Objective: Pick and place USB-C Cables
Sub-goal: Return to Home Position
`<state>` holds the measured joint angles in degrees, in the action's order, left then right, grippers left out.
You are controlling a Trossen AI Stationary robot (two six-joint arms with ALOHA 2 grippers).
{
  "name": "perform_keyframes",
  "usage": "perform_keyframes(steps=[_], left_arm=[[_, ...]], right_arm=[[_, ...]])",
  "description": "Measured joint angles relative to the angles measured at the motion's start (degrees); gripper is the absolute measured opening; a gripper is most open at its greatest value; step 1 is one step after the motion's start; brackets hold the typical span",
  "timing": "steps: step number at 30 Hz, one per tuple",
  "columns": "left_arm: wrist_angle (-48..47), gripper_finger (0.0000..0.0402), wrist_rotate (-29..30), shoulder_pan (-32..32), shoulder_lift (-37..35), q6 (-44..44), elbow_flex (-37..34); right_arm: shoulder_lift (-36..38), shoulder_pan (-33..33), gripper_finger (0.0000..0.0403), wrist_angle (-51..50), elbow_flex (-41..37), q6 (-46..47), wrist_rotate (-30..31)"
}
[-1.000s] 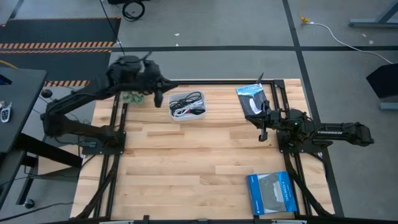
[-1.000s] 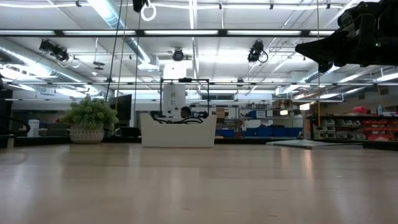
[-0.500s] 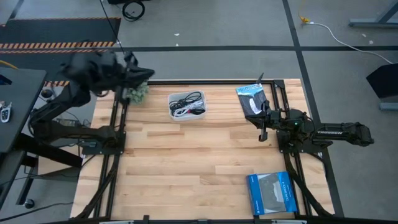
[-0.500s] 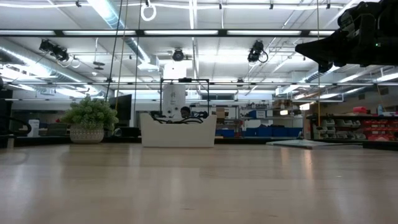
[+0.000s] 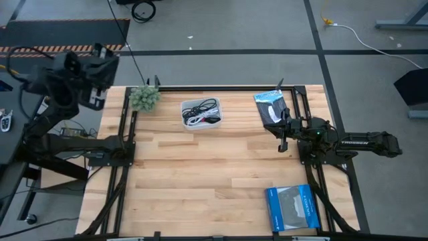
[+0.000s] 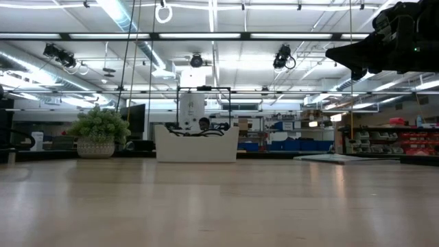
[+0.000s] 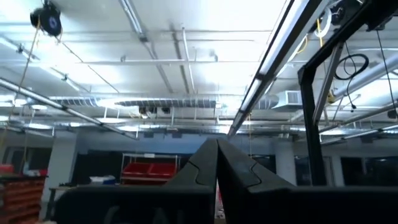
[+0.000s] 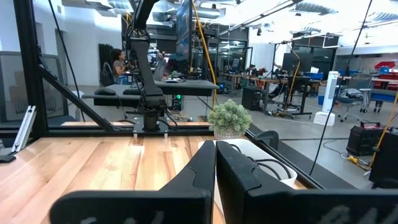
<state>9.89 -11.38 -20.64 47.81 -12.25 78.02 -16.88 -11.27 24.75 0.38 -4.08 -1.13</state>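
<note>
The USB-C cables [image 5: 200, 111], black and white bundles, lie in a small white tray [image 5: 216, 121] at the table's far middle. In the low view their loops [image 6: 199, 132] stick up over the tray's rim [image 6: 197, 147]. My left gripper [image 5: 101, 59] is raised off the table's far left corner, pointing up at the ceiling, shut and empty [image 7: 216, 152]. My right gripper [image 5: 281, 138] waits low at the table's right, shut and empty [image 8: 215, 155], pointing toward the tray [image 8: 273, 168].
A small potted plant [image 5: 144, 98] stands left of the tray at the far edge. A blue and black packet [image 5: 271, 106] lies at the far right, a flat blue packet [image 5: 292, 209] at the near right. Bare wood fills the middle [image 5: 200, 174].
My left gripper has pulled away from beside the tray, passing over the plant toward the table's far left corner while rising. It has tipped upward from pointing roughly sideways to pointing at the ceiling and has stayed shut. The cables and tray have not moved.
</note>
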Motion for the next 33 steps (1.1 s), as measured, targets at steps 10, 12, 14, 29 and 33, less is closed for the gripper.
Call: perform_keyframes(steps=[10,12,14,29,33], left_arm=[[-15.14,0.0011,-1.36,0.02,-3.98,2.86,-0.02],[-19.36,0.0011,-1.33,0.02,-4.75,3.03,-0.10],[-20.47,0.0011,-1.33,0.02,-5.80,2.73,-1.39],[0.04,0.0011,2.84,-0.02,-23.03,-9.61,-30.76],[4.25,0.0011,4.22,-0.02,-27.15,-14.37,-38.23]], right_arm=[[0.01,-0.01,0.0020,0.01,0.00,0.00,-0.02],[0.02,0.00,0.0020,0.00,0.00,0.00,-0.02],[0.00,0.00,0.0020,0.00,0.00,-0.01,-0.01],[0.00,-0.02,0.0020,0.01,-0.02,-0.01,-0.02],[0.02,0.00,0.0020,0.00,0.00,0.00,0.00]])
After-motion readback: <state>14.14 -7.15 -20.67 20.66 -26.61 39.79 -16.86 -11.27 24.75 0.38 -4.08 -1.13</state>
